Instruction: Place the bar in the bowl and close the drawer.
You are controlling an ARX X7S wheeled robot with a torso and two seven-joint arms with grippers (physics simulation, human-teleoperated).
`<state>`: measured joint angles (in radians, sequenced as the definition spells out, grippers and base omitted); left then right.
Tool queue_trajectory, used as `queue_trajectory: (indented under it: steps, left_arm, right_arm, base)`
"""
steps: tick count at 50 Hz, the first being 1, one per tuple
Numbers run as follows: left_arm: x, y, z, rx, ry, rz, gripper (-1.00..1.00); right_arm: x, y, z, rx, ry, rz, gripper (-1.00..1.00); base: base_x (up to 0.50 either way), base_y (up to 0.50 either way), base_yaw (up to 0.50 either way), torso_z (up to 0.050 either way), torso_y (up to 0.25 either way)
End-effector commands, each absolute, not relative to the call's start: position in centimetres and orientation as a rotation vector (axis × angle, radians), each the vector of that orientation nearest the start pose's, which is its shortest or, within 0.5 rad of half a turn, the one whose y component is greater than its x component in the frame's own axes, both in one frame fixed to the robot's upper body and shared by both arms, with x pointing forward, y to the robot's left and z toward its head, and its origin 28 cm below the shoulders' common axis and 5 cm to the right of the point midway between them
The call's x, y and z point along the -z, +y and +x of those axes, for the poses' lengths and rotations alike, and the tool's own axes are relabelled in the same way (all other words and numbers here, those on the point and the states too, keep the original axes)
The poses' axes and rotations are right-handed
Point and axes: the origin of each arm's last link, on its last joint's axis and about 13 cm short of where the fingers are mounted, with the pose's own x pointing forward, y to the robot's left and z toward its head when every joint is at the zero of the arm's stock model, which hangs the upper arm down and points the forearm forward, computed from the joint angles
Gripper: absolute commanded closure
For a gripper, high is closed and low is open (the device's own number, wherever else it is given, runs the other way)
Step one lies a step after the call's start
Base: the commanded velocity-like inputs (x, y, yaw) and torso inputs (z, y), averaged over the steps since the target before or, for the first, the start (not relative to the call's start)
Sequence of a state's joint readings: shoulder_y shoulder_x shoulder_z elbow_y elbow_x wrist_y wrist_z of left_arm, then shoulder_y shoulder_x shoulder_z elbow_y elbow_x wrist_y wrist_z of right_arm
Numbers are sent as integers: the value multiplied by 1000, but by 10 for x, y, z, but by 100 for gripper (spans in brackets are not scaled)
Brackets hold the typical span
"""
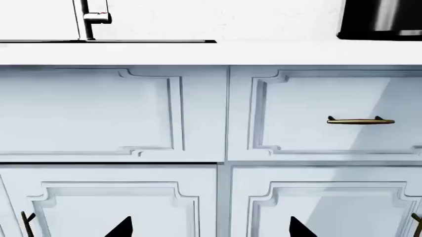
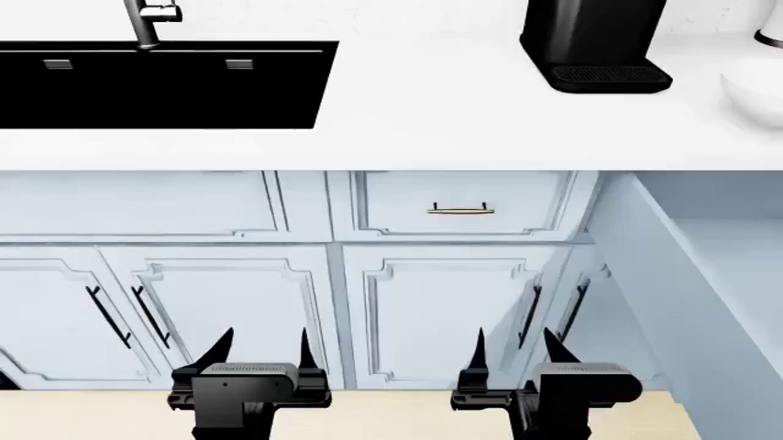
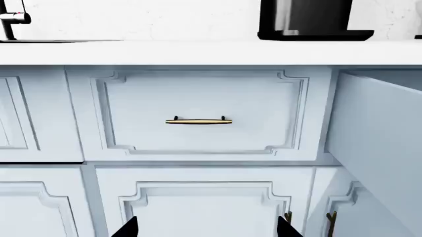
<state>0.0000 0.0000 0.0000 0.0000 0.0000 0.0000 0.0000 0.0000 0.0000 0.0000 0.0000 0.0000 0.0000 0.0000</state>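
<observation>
The pale blue-grey drawer [image 2: 685, 275] stands pulled open at the right of the head view; its tall side also shows in the right wrist view [image 3: 379, 143]. Its inside is mostly out of frame, and the bar is not in view. The white bowl [image 2: 756, 92] sits on the counter at the far right edge, partly cut off. My left gripper [image 2: 260, 344] and right gripper [image 2: 512, 344] are both open and empty, held low in front of the cabinet doors, apart from everything. In the wrist views only the black fingertips [image 1: 122, 228] [image 3: 128, 228] show.
A black coffee machine [image 2: 596, 44] stands on the white counter [image 2: 428, 110] left of the bowl. A black sink [image 2: 159, 82] with a chrome faucet [image 2: 145, 20] is at the left. A small shut drawer front with a brass handle [image 2: 461, 210] sits between the grippers, above cabinet doors.
</observation>
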Motion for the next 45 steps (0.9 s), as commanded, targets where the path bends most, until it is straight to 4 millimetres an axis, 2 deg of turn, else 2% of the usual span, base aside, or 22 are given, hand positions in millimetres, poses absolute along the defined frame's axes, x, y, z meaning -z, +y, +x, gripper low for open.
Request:
queue_trajectory:
  steps: [1,18,34,37,40,44,45]
  left_arm:
    - [-14,205,210,-1,-2,-2,-100]
    - [-18,205,210,13,-14,-25,-100]
    - [-21,207,211,20,-32,-37,-100]
    - [-28,209,212,36,-39,-18,-100]
    - [-44,214,214,64,-53,25,-100]
    - [-81,220,216,95,-57,57,-100]
    - [-95,221,216,119,-63,72,-100]
  right_arm:
    - [-12,-96,210,3,5,-3,-100]
    - [-15,-96,210,10,5,-14,-100]
    - [-17,-96,208,9,-6,-26,-100]
    - [-26,-97,207,9,-22,-42,-100]
    - [-44,-99,206,8,-56,-70,-100]
    - [-79,-104,205,3,-82,-111,-100]
    - [-92,-106,204,-6,-90,-124,-100]
  base:
    - [0,0,0,0,0]
    - [0,0,0,1,0]
    - [0,0,0,49,15]
    - [0,0,0,50,17]
    - [0,0,0,50,16]
    - [0,0,0,50,17]
    - [0,0,0,50,20]
